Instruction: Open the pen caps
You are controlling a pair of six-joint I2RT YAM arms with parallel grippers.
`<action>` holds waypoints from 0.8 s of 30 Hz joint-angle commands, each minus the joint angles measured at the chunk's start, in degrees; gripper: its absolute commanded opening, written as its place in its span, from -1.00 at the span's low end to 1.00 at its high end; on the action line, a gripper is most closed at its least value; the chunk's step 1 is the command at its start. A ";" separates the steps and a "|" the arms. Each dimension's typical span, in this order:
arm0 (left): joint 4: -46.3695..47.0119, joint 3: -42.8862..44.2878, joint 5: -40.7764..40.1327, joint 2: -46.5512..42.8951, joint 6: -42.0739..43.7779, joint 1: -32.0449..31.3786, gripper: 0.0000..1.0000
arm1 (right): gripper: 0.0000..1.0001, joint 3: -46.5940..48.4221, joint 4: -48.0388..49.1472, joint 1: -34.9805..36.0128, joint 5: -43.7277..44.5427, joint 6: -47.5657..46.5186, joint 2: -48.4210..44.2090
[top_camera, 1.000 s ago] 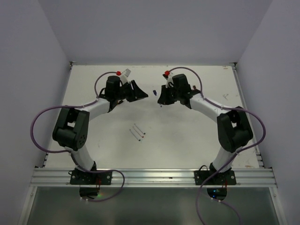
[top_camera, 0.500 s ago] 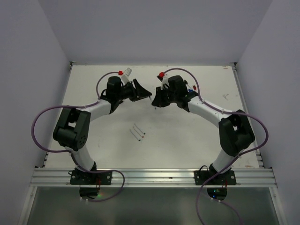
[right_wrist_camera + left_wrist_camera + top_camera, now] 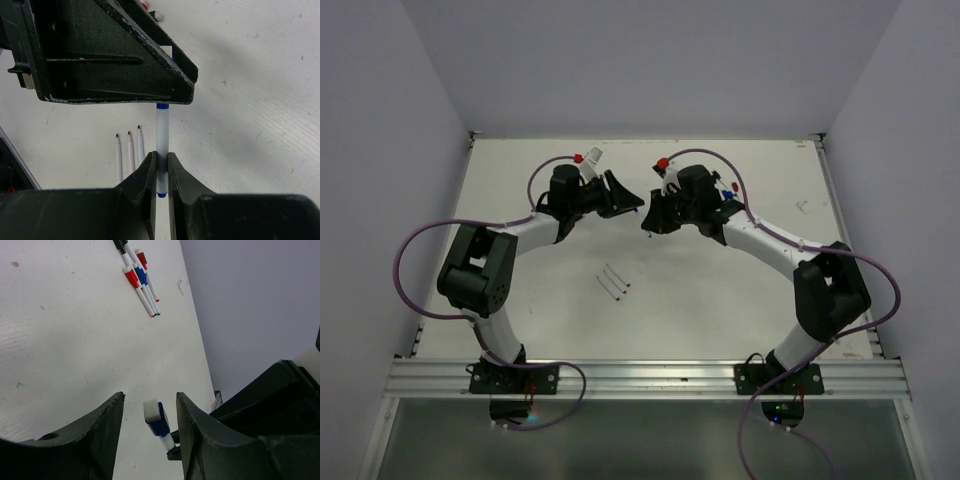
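My right gripper (image 3: 161, 156) is shut on the white barrel of a pen (image 3: 162, 132) and holds it up above the table. The pen's blue cap (image 3: 159, 422), with a white end, sits between the fingers of my left gripper (image 3: 149, 397). Those jaws stand open, with a gap on each side of the cap. In the top view, the left gripper (image 3: 632, 203) and right gripper (image 3: 648, 222) meet nose to nose at mid-table. Three uncapped pens (image 3: 613, 282) lie side by side in front of them.
Several capped pens (image 3: 137, 277) with red, blue and black caps lie in a bunch by the right forearm (image 3: 725, 192). In the right wrist view, the left gripper's black body (image 3: 115, 55) fills the top and hides the cap end.
The right gripper has carried the pen leftward to the left gripper, which shifted slightly right. The cap now lies between the left jaws, which have widened a little.
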 commanded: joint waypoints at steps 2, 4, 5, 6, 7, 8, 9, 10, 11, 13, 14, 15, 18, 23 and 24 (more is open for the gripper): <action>3.53 0.23 1.35 -0.28 -1.52 -0.07 -0.05 | -1.00 0.04 1.00 0.29 0.31 0.12 -2.28; 3.62 0.14 1.35 -0.45 -1.78 -0.07 -0.06 | -1.00 0.21 0.92 0.38 0.13 0.03 -2.02; 3.88 -0.03 1.35 -0.54 -1.96 0.02 -0.08 | -1.00 0.21 0.92 0.38 0.30 -0.05 -1.93; 4.06 -0.04 1.44 -0.46 -2.04 -0.07 -0.10 | -1.00 0.21 0.92 0.47 0.39 -0.05 -1.93; 4.32 -0.12 1.53 -0.46 -2.48 -0.07 -0.14 | -1.00 0.30 0.83 0.56 0.57 -0.05 -1.93; 4.93 -0.21 1.70 -0.54 -2.83 -0.07 -0.16 | -1.00 0.21 0.91 0.65 0.57 -0.05 -1.84; 5.37 -0.56 2.05 -0.54 -3.18 -0.07 -0.18 | -1.00 0.04 0.92 0.73 0.92 -0.05 -1.93; 5.81 -0.56 2.32 -0.54 -3.88 -0.07 -0.21 | -1.00 0.12 1.00 0.82 1.01 -0.05 -1.84; 6.77 -0.82 2.67 -0.46 -4.33 -0.07 -0.26 | -1.00 0.13 1.00 0.82 1.10 -0.05 -1.84; 7.92 -1.09 3.72 -0.46 -5.47 -0.07 -0.35 | -1.00 0.30 1.09 1.09 1.88 0.03 -1.58; 8.45 -1.35 3.90 -0.46 -5.73 -0.07 -0.40 | -1.00 0.30 1.18 1.00 2.15 0.03 -1.58; 8.89 -1.35 4.34 -0.54 -6.00 -0.07 -0.46 | -1.00 0.39 1.44 1.00 2.41 -0.14 -1.49; 9.51 -1.70 5.22 -0.54 -6.61 -0.07 -1.00 | -1.00 0.82 1.53 1.00 3.03 -0.32 -1.05; 12.31 -3.10 6.63 -0.81 -7.67 0.28 -1.00 | -0.40 2.58 -0.75 1.00 -0.56 -2.16 0.27; 13.19 -3.37 6.97 -0.98 -8.37 0.46 -1.00 | -0.39 2.76 -0.49 1.00 -1.01 -2.16 0.44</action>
